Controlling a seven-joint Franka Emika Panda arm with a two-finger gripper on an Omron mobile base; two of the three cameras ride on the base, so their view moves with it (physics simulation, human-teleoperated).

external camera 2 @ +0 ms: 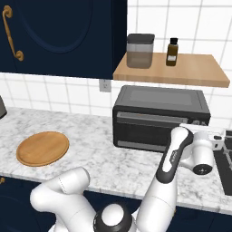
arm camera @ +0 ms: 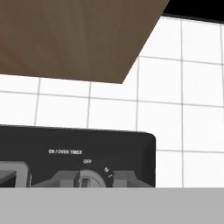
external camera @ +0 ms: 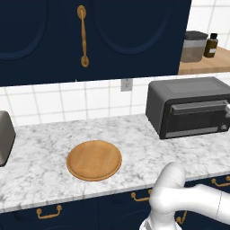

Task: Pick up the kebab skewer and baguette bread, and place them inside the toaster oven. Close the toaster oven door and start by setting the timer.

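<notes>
While the white arm rises from the base, bends at the elbow and stretches fwd, its forearm lies level over the marble surface [external camera 2: 90,149] w/ the hand at the right end of the toaster oven [external camera 2: 161,118]; the fingers [arm camera: 118,179] point straight at the front control panel, their dark tips to either side of the timer knob [arm camera: 89,180] under the ON/OVEN TIMER label, set narrow, nearly closed round it; firm contact can't be told, the lower part being cut off; toaster oven door [external camera: 197,117] upright and closed, bar handle along its top edge; oven sits toward the back of the surface near the tiled wall, a clear strip of marble betw. it and the front edge; round wooden board [external camera: 94,160] lies well apart to the left, bare, w/ open surface all round it; light grey toaster [external camera: 5,137] at the far left edge of the left base view; wooden shelf [external camera 2: 181,70] hangs just above the oven, carrying a canister [external camera 2: 140,50] and a small dark bottle [external camera 2: 171,51]; navy cabinets overhead to the left.
</notes>
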